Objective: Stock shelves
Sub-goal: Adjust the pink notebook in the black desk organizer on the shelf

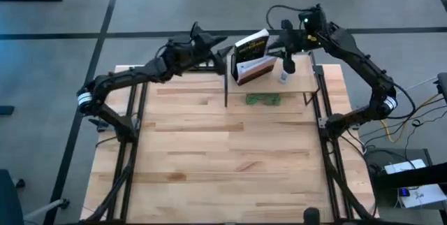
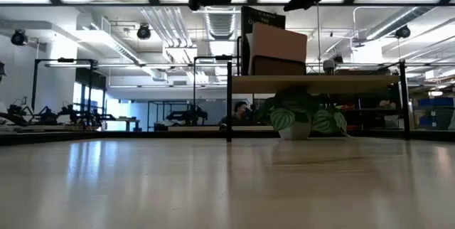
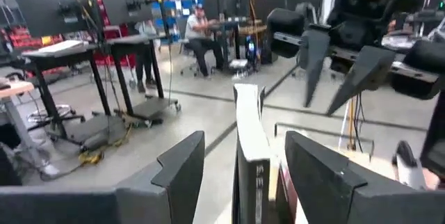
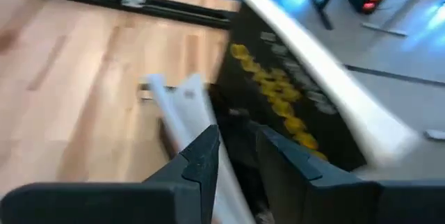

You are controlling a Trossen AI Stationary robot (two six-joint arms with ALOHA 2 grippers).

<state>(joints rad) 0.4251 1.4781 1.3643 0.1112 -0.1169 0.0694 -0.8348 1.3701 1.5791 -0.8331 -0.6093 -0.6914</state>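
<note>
Black book (image 1: 250, 49) upright on shelf (image 1: 302, 80), spine toward left hand (image 1: 218, 43), fingers apart astride it; right hand (image 1: 287, 63) just beside, apart.

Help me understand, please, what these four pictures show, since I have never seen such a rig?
Two dark robot arms work at a wooden table. One camera looks down from above, one sits at tabletop height, and one rides on each wrist. At the far edge stands a small shelf carrying books and a small bottle, with a plant beneath. The left gripper has open jaws around an upright book. The right gripper, also open, hovers over the books. Neither holds anything.
</note>
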